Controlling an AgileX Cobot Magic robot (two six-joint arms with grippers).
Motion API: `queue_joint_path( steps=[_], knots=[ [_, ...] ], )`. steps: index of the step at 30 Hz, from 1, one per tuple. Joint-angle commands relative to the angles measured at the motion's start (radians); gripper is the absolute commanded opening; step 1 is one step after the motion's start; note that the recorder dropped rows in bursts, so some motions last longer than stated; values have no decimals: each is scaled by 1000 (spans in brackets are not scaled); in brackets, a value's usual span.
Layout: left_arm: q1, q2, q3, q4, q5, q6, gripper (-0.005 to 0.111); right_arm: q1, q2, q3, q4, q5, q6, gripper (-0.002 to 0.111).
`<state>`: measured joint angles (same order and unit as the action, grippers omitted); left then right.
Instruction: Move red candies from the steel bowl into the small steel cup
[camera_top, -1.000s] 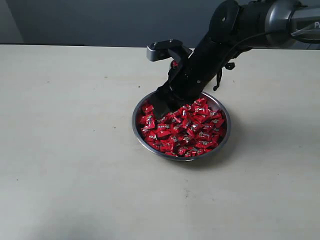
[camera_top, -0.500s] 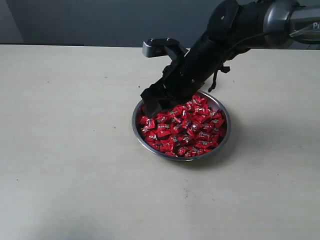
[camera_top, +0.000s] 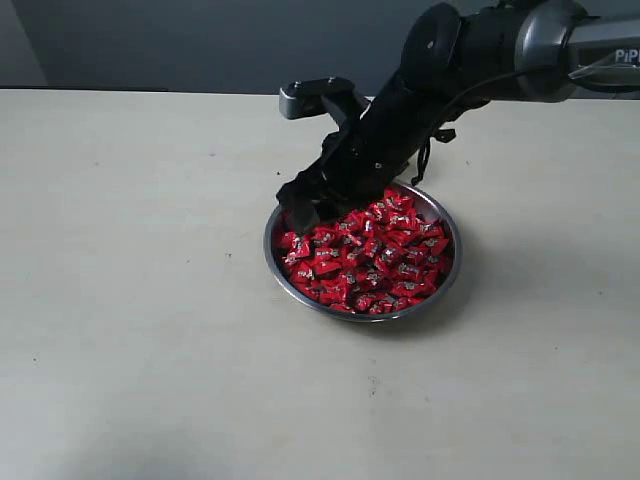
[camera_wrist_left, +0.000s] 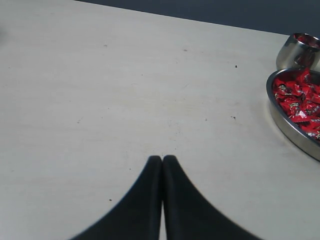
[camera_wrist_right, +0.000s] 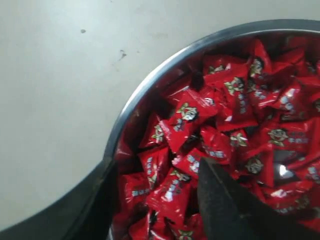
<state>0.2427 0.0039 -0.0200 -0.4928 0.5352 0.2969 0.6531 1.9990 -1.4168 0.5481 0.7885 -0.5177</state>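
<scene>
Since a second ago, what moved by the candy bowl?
The right arm swung left in the outside view. Its open jaws slid from deeper in the red candies to the left rim of the steel bowl. Nothing was grabbed. The bowl and candies stayed put.

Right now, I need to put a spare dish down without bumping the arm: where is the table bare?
The table is bare everywhere left of the steel bowl and in front of it; a narrower strip lies to its right. Crowded: the bowl's back-left rim, where the open right tool straddles it over the red candies, with the small steel cup close by.
</scene>
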Motion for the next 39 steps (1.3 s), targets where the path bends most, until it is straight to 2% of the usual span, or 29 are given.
queue_joint_path(
  steps=[1, 10, 20, 30, 32, 37, 39],
  knots=[
    [3, -4, 0, 0, -5, -2, 0, 0, -1, -3, -93, -48, 89, 49],
    [3, -4, 0, 0, -5, -2, 0, 0, 44, -7, -66, -94, 128, 49],
    [3, -4, 0, 0, -5, -2, 0, 1, 169, -120, -57, -54, 128, 49],
    [3, -4, 0, 0, -5, -2, 0, 10, 235, -144, 48, -53, 107, 48],
    [3, -4, 0, 0, -5, -2, 0, 10, 246, -144, 48, -51, 107, 40],
    [3, -4, 0, 0, -5, -2, 0, 10, 241, -144, 46, -58, 107, -1],
    [3, -4, 0, 0, -5, -2, 0, 8, 226, -144, 37, -58, 107, 0]
  ],
)
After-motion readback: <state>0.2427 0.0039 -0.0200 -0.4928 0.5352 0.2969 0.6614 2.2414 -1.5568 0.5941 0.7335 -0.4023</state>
